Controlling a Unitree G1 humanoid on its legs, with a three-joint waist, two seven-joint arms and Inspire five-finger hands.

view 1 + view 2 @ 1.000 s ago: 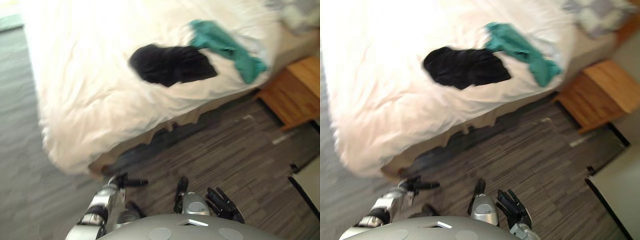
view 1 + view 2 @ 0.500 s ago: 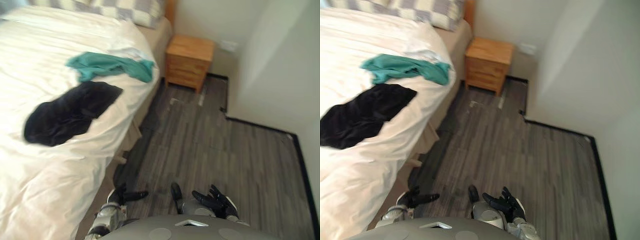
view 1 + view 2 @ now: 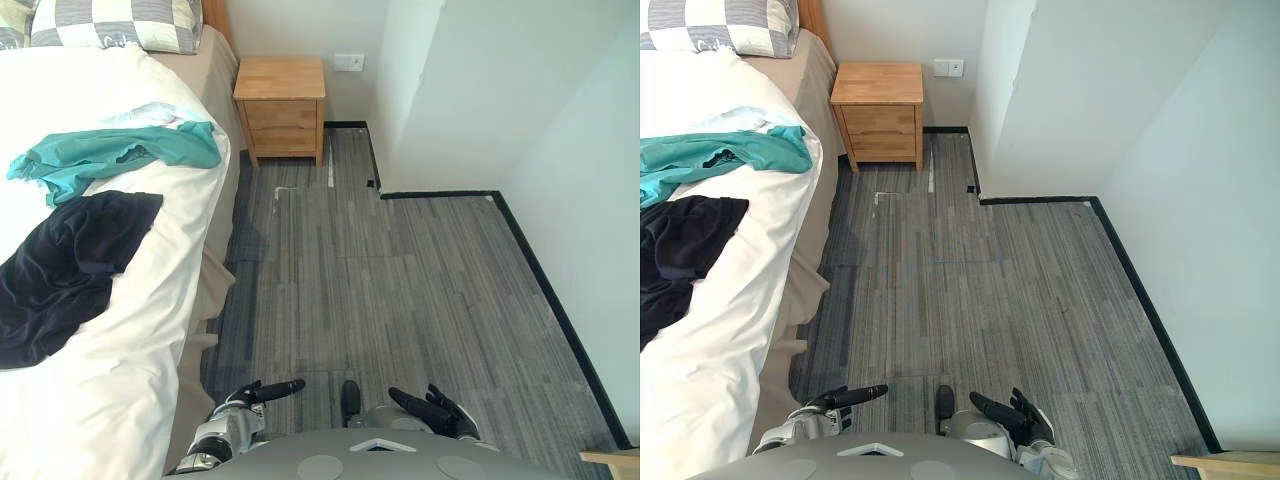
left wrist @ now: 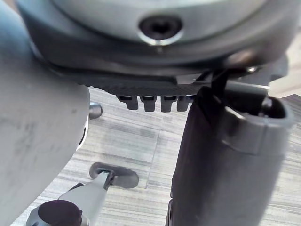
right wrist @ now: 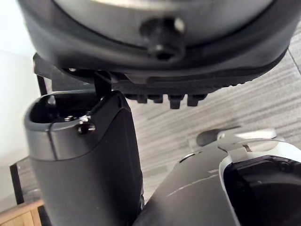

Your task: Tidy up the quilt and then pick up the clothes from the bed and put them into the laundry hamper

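Note:
The white quilt (image 3: 110, 380) covers the bed along the left side. A teal garment (image 3: 110, 155) lies crumpled on it near the pillow end. Just nearer me, a black garment (image 3: 65, 270) lies spread out on the quilt. My left hand (image 3: 255, 392) hangs low by my body over the floor beside the bed's edge, fingers straight, holding nothing. My right hand (image 3: 432, 411) hangs low to the right, fingers spread and empty. Both hands are well short of the clothes. In the left wrist view the thumb (image 4: 225, 155) sticks out over bare floor.
A wooden nightstand (image 3: 282, 105) stands against the far wall beside the bed's head. A checked pillow (image 3: 110, 22) lies at the top. A white wall corner (image 3: 440, 100) juts in at the right. Grey plank floor (image 3: 400, 280) runs between bed and wall. A wooden edge (image 3: 610, 458) shows at the lower right.
The camera has swung right: the bed and clothes slid to the left side and the floor and wall came into view. Both hands stay low and empty.

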